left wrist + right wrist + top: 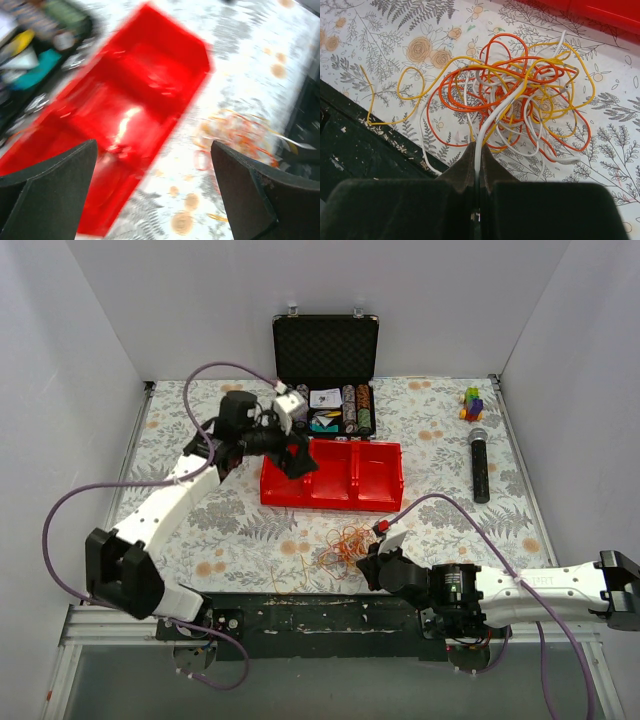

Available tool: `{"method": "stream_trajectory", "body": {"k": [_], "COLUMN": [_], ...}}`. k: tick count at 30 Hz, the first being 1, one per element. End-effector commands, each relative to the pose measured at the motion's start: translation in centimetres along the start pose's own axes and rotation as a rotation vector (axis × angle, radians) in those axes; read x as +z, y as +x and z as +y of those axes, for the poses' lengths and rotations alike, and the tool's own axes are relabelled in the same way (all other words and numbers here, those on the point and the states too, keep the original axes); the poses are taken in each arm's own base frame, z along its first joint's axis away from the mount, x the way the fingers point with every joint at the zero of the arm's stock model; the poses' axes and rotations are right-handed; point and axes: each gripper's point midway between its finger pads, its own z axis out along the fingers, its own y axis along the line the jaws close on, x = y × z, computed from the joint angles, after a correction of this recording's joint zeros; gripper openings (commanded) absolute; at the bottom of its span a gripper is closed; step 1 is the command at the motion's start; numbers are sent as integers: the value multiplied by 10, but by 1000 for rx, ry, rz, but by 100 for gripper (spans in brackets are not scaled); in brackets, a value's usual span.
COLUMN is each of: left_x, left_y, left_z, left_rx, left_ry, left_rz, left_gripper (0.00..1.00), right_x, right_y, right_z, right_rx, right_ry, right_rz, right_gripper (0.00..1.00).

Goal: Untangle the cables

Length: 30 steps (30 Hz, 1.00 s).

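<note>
I've got the left arm stretched toward upper centre, left gripper (152, 146) spread wide over the red bin (145, 85); right gripper (477, 150) sits low, pinching a white strand of the cables (520, 95).

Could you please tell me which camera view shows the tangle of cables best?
The right wrist view: the cables fill it sharply, with the orange, yellow and white strands distinct. The top view shows only a small bundle; the left wrist view shows a motion-blurred smear.
</note>
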Motion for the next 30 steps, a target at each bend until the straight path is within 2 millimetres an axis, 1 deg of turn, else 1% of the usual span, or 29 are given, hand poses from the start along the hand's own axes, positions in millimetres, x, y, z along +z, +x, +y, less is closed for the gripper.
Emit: {"method": "stream_trajectory", "body": {"k": [1,3,5,9,12,14,17,19,21,22,23,25,27,29,30], "left_x": [-9,-7,-3,3,14,22,30,33,35,37,38,42,45,48,49], "left_y": [87,119,137,162,173,177,173,175,181,182,186,187,184,178,174], "left_z": [-117,-135,-142,-151,-147,-147,-155,-161,-160,-158,-155,-148,-142,-137,-135], "left_rx": [95,111,114,118,123,93,65,68,73,75,77,94,119,139,149], "left_ry": [347,382,398,420,403,409,449,465,455,444,427,387,355,329,318], "left_rz": [228,278,312,384,429,454,448,449,454,452,456,444,433,425,419], "left_gripper": [98,98,98,98,98,98,98,98,97,94,91,78,53,26,11], "right_x": [1,2,1,1,1,1,1,1,0,-1,-1,-2,-2,-2,-2], "right_y": [-14,-13,-13,-13,-15,-16,-15,-15,-16,-16,-16,-17,-17,-17,-17], "right_z": [7,7,7,6,6,7,8,7,6,6,5,5,4,4,5], "right_rx": [32,31,36,38,37,38,42,46,46,48,46,49,49,50,51], "right_ry": [-3,-1,-1,1,3,3,0,1,2,-1,3,2,3,2,0], "right_rz": [-52,-47,-45,-48,-56,-56,-54,-54,-55,-56,-56,-60,-61,-62,-62], "right_gripper": [1,1,1,1,1,1,1,1,1,1,1,1,1,1,1]}}
